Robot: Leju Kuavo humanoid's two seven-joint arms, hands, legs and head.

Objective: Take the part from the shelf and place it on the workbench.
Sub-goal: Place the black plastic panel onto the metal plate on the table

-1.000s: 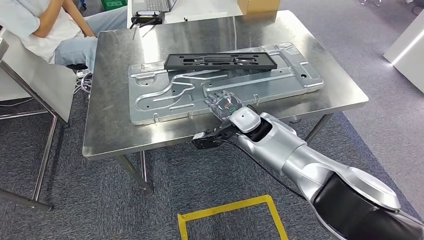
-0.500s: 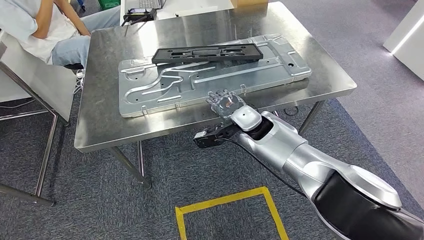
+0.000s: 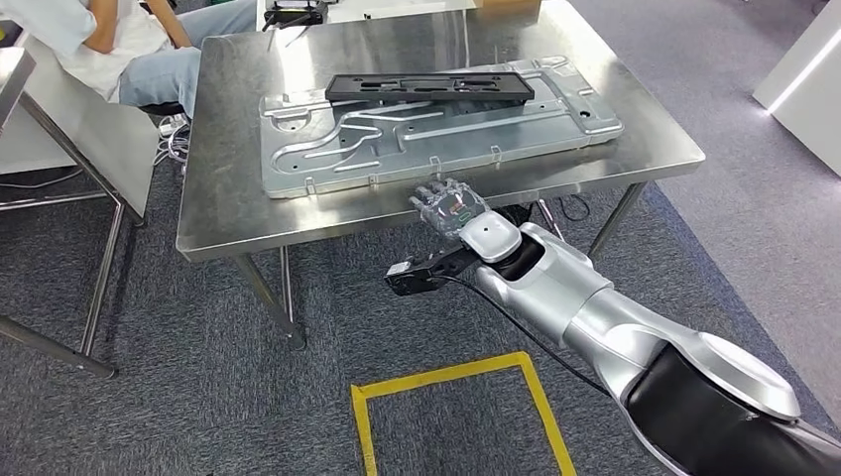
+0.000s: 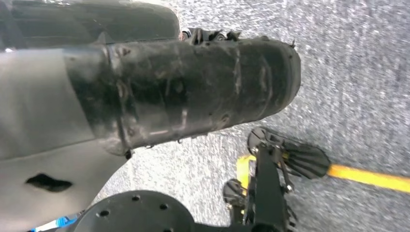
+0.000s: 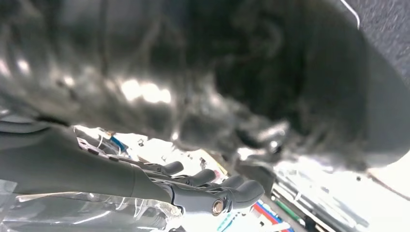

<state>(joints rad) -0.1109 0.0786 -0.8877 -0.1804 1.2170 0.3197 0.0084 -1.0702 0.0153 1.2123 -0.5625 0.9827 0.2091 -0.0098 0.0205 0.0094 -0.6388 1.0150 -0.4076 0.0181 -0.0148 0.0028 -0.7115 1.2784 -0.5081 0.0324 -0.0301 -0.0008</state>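
Head view first: my right hand (image 3: 451, 206) is stretched forward at the near edge of the steel counter (image 3: 213, 213), fingers spread and holding nothing. Beyond my fingertips lies the big silver part (image 3: 417, 134), flat on the counter, its long axis running crosswise to my reach, from my left to my right, with its right end angled slightly farther from me. A long black tray (image 3: 428, 89) rests on the far side of the part, its length parallel to it. Farther off to my left, past the counter's corner, a person (image 3: 119, 45) sits. Below my forearm, a yellow tape outline (image 3: 451, 407) marks the grey carpet (image 3: 198, 397).

Left wrist view: I see grey carpet and a stretch of yellow tape; I cannot tell how my left hand sits.

Right wrist view: my dark fingers (image 5: 232, 191) reach out side by side, slightly curled at the tips and apart from one another, closed on nothing; above them is a blurred, shiny metal surface I cannot make out clearly.
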